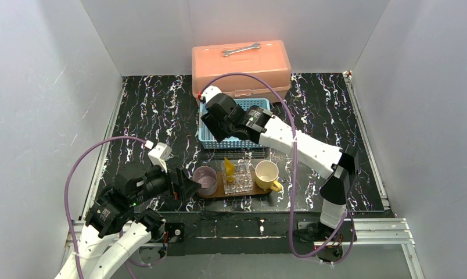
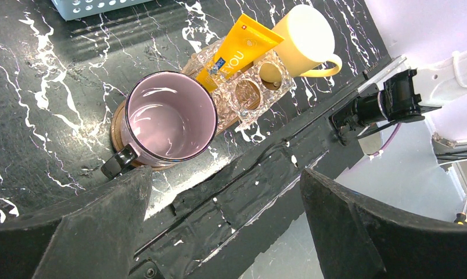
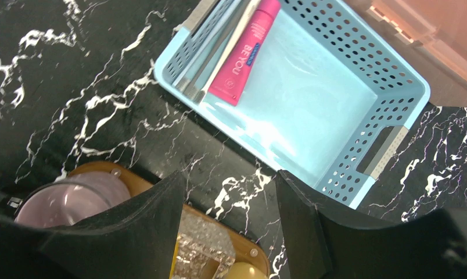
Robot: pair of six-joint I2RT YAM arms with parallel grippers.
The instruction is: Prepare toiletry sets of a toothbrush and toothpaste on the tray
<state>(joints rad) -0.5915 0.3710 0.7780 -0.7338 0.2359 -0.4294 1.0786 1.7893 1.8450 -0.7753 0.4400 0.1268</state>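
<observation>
mugs [image 1: 205, 180] [image 1: 266, 173] two, yellow tube [image 2: 237, 49] one, pink tube [image 3: 245, 52] one, left gripper [image 2: 224, 174] and right gripper [image 3: 230, 177] spread

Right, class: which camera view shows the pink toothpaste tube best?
The right wrist view: the pink toothpaste tube lies plainly in the blue basket, label readable. In the top view the right arm overlaps the basket and no tube shows; the left wrist view catches only a basket corner.

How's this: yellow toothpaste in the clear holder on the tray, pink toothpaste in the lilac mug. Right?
No. The pink toothpaste lies in the light-blue basket, not the lilac mug; right wrist view shows it. Yellow toothpaste is in the clear holder on the tray.
</observation>
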